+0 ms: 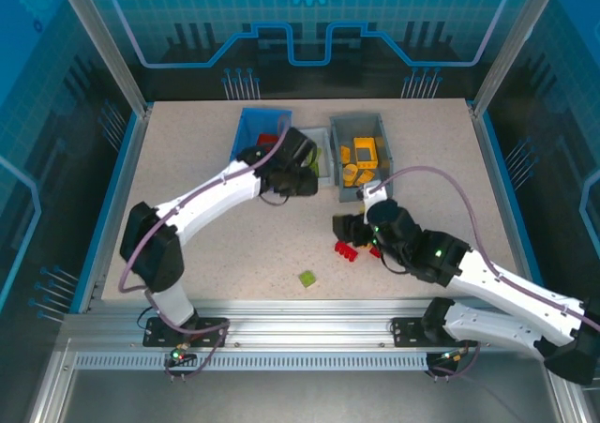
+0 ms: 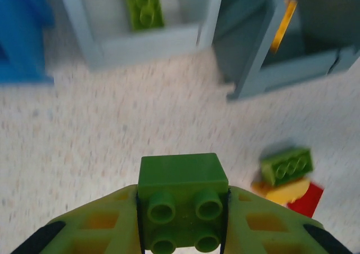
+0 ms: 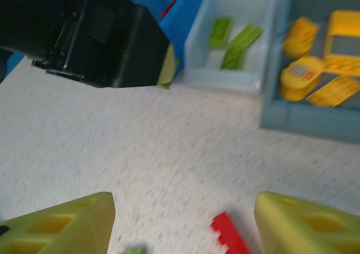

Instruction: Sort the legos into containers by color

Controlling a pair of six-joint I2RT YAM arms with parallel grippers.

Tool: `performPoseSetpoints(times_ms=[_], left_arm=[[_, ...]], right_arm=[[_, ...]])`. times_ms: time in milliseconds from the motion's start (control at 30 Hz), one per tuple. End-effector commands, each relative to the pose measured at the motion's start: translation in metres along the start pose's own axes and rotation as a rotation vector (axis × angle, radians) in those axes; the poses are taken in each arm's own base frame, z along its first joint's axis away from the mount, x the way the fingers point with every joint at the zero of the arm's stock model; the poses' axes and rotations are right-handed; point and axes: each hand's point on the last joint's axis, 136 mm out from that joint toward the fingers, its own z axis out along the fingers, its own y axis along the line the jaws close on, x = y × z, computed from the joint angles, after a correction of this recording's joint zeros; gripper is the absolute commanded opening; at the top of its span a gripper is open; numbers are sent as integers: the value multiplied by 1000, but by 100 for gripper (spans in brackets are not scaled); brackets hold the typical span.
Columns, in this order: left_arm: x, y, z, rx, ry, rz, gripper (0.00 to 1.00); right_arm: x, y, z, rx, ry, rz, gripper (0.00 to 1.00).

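Lime green studded plastic brick, clamped in the left gripper, held near the small white plastic bin toward the worktop's far edge. Right gripper, jaws apart, hovers over a red plastic brick right of centre.

A speckled beige tabletop is spread beneath the fingers — blue-edged. Beyond the fingers a blue backdrop panel, printed with a gear and circuit lines, is set; behind them an aluminium rail is mounted.
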Motion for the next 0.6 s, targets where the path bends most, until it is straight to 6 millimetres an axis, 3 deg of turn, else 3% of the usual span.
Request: performPoseSetpoints(times_ms=[0,100,267,433,567], left_arm=[[-25,11,29,-51,21,16,26],[-51,10,56,-59,23,-8,26],[-76,22,90,-121,8,-43,24],[-82,40,111,-164,10,-94,24],[-76,43,120,-163,36,-110,35]], right_arm=[[-32,-7,5,6,-60,32,68],[-51,-9,7,8,-77,46,68],[-48,-15,17,9,-48,69,68],[-36,-17,22,3,-17,93,68],[-31,-18,23,-2,-5,104,69]])
